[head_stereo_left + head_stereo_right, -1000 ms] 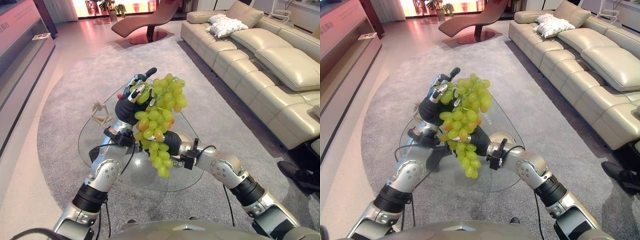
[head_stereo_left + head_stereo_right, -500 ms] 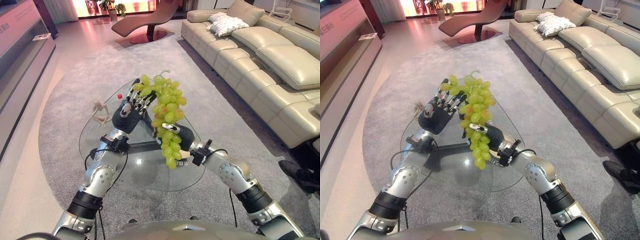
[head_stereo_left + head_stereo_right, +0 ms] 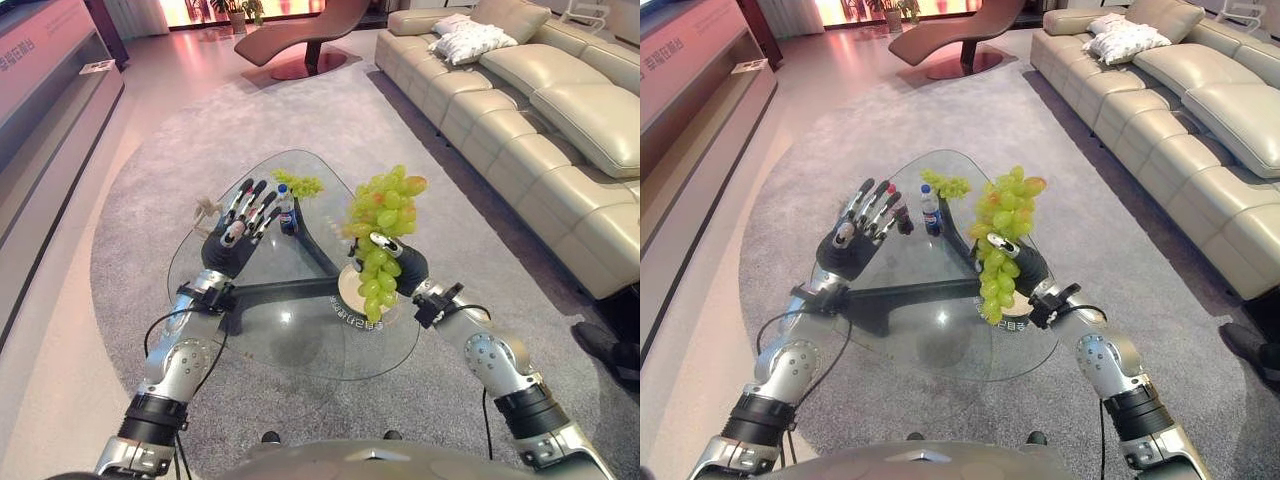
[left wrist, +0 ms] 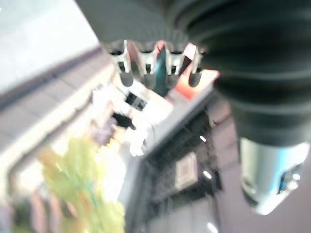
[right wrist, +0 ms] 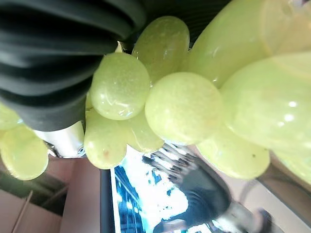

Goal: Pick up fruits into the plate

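Head-camera views over a living-room scene. A glass table (image 3: 300,340) with a rounded triangular top and a dark base stands on a grey rug (image 3: 150,140). The right hand (image 3: 400,272) holds a large bunch of green grapes (image 3: 385,215) above the table's right side; its fingers are curled round the middle of the bunch, whose upper part rises above the hand while its lower part hangs down past the fingers. A few berries at the top show an orange-red blush. In the right wrist view the grapes (image 5: 184,104) press close against the hand's dark cover. Beneath the bunch a pale round object, probably the plate (image 3: 352,290), rests on the glass, though the grapes and hand cover most of it, so its form cannot be told with certainty.

The left hand (image 3: 236,232) is raised over the table's left side, empty, with its fingers straight and spread; the left wrist view shows those fingers (image 4: 125,73) extended in a row.

On the glass beyond the left hand stand a small bottle (image 3: 287,210) with a blue label and a smaller green sprig or bunch (image 3: 298,185) just beside it. A pale figurine (image 3: 207,210) stands near the table's left edge. White lettering lies on the glass near the plate but is too small to read.

Surroundings: a cream leather sofa (image 3: 540,110) to the right, carrying a white cushion (image 3: 470,40), and a brown lounge chair (image 3: 300,25) at the far end of the rug.
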Motion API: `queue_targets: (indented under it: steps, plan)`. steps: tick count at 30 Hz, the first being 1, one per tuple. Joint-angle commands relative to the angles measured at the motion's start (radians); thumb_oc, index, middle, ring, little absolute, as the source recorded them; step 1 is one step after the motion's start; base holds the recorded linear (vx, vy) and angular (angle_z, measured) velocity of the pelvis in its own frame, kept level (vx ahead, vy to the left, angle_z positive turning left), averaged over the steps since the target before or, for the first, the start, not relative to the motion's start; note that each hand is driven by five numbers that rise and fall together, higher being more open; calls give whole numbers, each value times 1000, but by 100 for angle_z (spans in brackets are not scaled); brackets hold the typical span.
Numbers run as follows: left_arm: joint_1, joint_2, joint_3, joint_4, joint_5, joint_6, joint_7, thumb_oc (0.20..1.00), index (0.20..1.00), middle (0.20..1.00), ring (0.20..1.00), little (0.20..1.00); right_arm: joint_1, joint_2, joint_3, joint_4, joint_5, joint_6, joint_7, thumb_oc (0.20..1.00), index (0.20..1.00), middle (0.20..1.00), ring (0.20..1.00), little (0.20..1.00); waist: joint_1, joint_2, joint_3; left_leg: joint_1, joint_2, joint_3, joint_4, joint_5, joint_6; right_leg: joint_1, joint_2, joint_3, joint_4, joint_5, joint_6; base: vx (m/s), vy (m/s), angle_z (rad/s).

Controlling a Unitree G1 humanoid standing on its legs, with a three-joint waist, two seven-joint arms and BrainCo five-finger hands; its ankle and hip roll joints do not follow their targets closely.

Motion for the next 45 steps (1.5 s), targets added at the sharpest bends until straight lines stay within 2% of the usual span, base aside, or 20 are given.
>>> queue_targets:
  steps: [1,6,7,9,11,15,18,23,31,33,38,42,45]
  plan:
    - [-22,71,10,57,177,20,-24,1000,1000,1000,1000,1000,-57,11,-64,-69,-3,-91,-4,200,200,200,200,200,-11,-25,32,-10,-2,37,56,-109,14,32,-39,-89,100,-125,-4,0,0,0]
    - [2,84,-6,172,250,42,-40,1000,1000,1000,1000,1000,-48,-3,-75,-27,-34,-99,-9,200,200,200,200,200,-14,-20,38,-12,-5,38,60,-111,17,29,-37,-86,104,-129,-4,0,0,0]
    - [21,78,-5,269,290,39,-27,1000,1000,1000,1000,1000,-42,-13,-80,14,-70,-106,-7,200,200,200,200,200,-16,-17,44,-15,-6,39,61,-110,17,26,-35,-84,104,-130,-5,0,0,0]
    - [26,73,-5,321,307,42,-5,1000,1000,1000,1000,1000,-41,-19,-80,38,-93,-108,-15,200,200,200,200,200,-17,-17,46,-18,-7,38,63,-110,17,23,-35,-82,105,-130,-4,0,0,0]
    - [28,51,-6,453,356,12,59,1000,1000,1000,1000,1000,-52,-28,-82,100,-145,-117,-27,200,200,200,200,200,-17,-16,59,-30,-9,35,67,-109,16,12,-33,-81,110,-133,-5,-22,13,0]
    - [20,25,-2,577,413,13,156,1000,1000,1000,1000,1000,-66,-38,-82,183,-240,-128,-62,200,200,200,200,200,-15,-18,77,-46,-14,27,70,-107,16,-2,-32,-81,115,-135,-6,-30,12,1]
    - [13,-6,16,723,469,2,249,1000,1000,1000,1000,1000,-88,-61,-69,292,-384,-160,-114,200,200,200,200,200,-1,-22,103,-75,-26,2,71,-107,19,-24,-29,-80,115,-134,-9,-73,-2,2]
    - [-9,-7,18,893,574,-8,315,1000,1000,1000,1000,1000,-173,-108,-38,449,-504,-194,-189,200,200,200,200,200,18,-29,156,-117,-39,-27,72,-102,20,-55,-26,-78,120,-136,-15,-93,-10,7]
    - [-46,-22,29,1023,530,-5,369,1000,1000,1000,1000,1000,-324,-161,6,621,-667,-232,-335,200,200,200,200,200,49,-27,237,-186,-61,-65,63,-89,25,-119,-17,-75,133,-133,-22,-76,-15,9]
    - [-56,-19,25,1046,537,-28,384,1000,1000,1000,1000,1000,-365,-184,12,664,-712,-240,-359,200,200,200,200,200,58,-22,266,-213,-66,-73,63,-83,28,-148,-14,-77,148,-134,-25,-109,-20,13]
    - [-80,-16,4,1027,519,-46,393,1000,1000,1000,1000,1000,-460,-246,34,765,-837,-254,-396,200,200,200,200,200,81,-2,340,-277,-90,-91,86,-75,36,-214,-8,-76,182,-132,-32,-95,-2,10]
    - [-108,-7,-30,1007,501,-62,390,1000,1000,1000,1000,1000,-539,-302,62,836,-882,-262,-433,200,200,200,200,200,94,4,403,-342,-107,-103,129,-74,43,-273,3,-72,220,-135,-40,-100,-24,9]
    - [-127,3,-61,977,488,-73,432,1000,1000,1000,1000,1000,-616,-338,92,908,-919,-255,-481,200,200,200,200,200,106,10,430,-419,-120,-108,168,-70,48,-349,8,-81,254,-131,-43,-74,-50,15]
